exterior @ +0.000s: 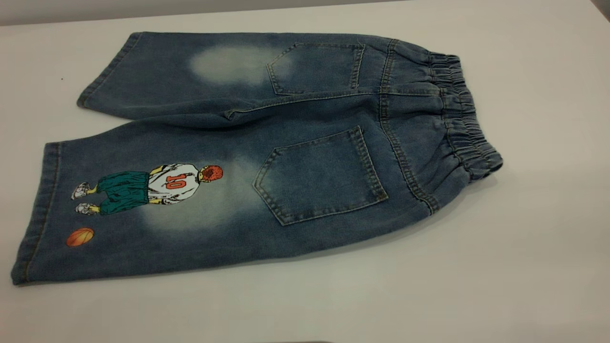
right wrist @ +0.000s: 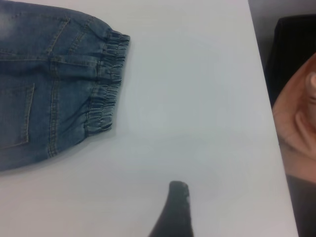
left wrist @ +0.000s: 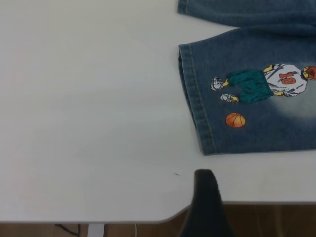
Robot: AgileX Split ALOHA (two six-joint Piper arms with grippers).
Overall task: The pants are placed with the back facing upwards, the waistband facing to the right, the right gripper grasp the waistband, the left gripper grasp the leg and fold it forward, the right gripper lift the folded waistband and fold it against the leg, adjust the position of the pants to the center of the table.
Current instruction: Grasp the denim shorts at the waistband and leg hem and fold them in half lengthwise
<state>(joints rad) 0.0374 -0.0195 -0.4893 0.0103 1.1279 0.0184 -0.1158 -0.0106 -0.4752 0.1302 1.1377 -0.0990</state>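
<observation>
Exterior view: the pants [exterior: 267, 152] lie flat and unfolded on the table [exterior: 533, 247], back up, waistband [exterior: 464, 119] to the right, no gripper in sight; the first grasp appears not yet made. Left wrist view: the left gripper [left wrist: 205, 207] hangs off the printed leg [left wrist: 256, 98], near its hem. Right wrist view: the right gripper [right wrist: 174, 210] hangs well apart from the waistband it must reach. Whether either pair of jaws is open cannot be told.
</observation>
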